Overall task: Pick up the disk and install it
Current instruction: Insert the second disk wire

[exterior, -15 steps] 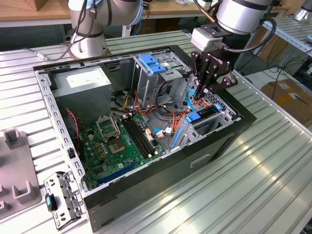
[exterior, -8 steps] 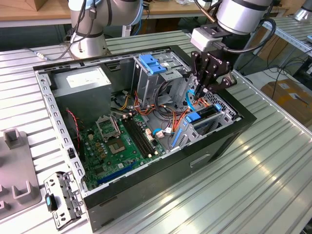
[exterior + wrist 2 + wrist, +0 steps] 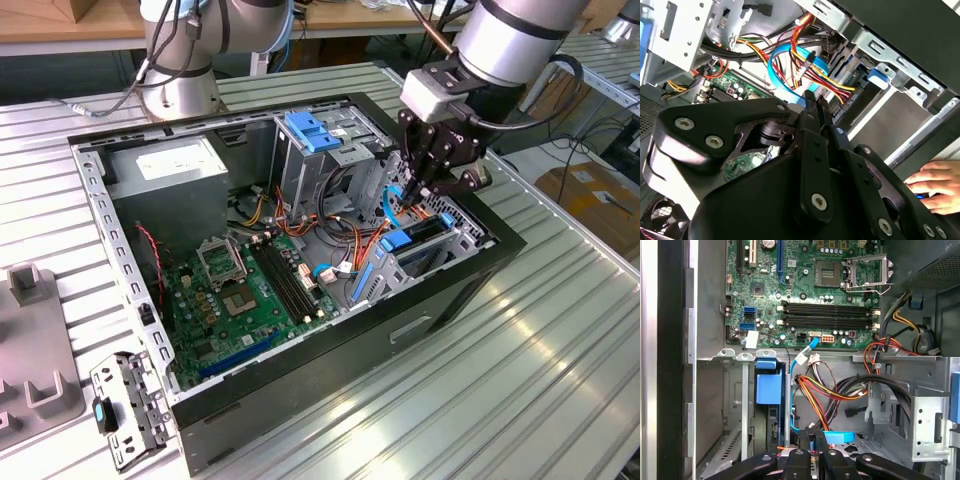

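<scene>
The disk [image 3: 420, 233] stands on edge in the drive cage at the exterior view's right end of the open computer case [image 3: 470, 300]. Its blue rail tab [image 3: 768, 388] and dark edge show in the first wrist view, and the blue tab [image 3: 877, 78] also shows in the second wrist view. My gripper [image 3: 412, 200] hangs just above the cage, beside the disk. The black fingers [image 3: 805, 442] stand pressed close together, closed on a blue data cable. The cable's plug [image 3: 837, 436] lies right by the fingertips [image 3: 810, 102].
Red, yellow and orange power wires [image 3: 820, 390] cross the case beside the cage. The motherboard [image 3: 250, 290], a grey power supply [image 3: 170, 165] and a blue clip [image 3: 315, 130] lie inside. A person's hand [image 3: 940, 185] rests outside the case. A second arm's base [image 3: 180, 85] stands behind.
</scene>
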Tool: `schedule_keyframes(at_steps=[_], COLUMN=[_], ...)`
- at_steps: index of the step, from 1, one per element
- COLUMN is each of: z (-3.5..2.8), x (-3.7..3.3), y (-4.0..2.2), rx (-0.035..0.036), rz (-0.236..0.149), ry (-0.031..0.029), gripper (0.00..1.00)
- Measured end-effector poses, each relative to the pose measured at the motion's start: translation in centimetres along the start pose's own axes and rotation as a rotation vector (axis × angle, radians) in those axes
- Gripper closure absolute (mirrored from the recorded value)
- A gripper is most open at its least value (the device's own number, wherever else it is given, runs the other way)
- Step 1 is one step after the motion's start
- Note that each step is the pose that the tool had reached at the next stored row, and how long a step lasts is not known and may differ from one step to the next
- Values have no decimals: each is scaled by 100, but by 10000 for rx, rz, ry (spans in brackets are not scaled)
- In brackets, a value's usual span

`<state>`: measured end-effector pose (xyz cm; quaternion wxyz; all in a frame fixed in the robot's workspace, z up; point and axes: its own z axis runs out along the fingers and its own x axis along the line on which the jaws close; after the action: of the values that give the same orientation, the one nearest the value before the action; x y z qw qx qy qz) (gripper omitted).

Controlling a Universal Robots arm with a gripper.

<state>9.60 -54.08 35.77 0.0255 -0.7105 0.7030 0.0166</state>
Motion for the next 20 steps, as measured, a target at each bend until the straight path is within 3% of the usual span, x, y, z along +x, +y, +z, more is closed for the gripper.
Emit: schedule_keyframes(at_steps=[1, 3, 5, 20], z=[-2, -3, -1, 54], x=[30, 51, 79, 274], y=[8, 15, 24, 36], rx=[59, 155, 200, 220], rz=[-19, -36, -51, -17], ry=[-33, -46, -48, -46], gripper=[84, 84, 84, 84])
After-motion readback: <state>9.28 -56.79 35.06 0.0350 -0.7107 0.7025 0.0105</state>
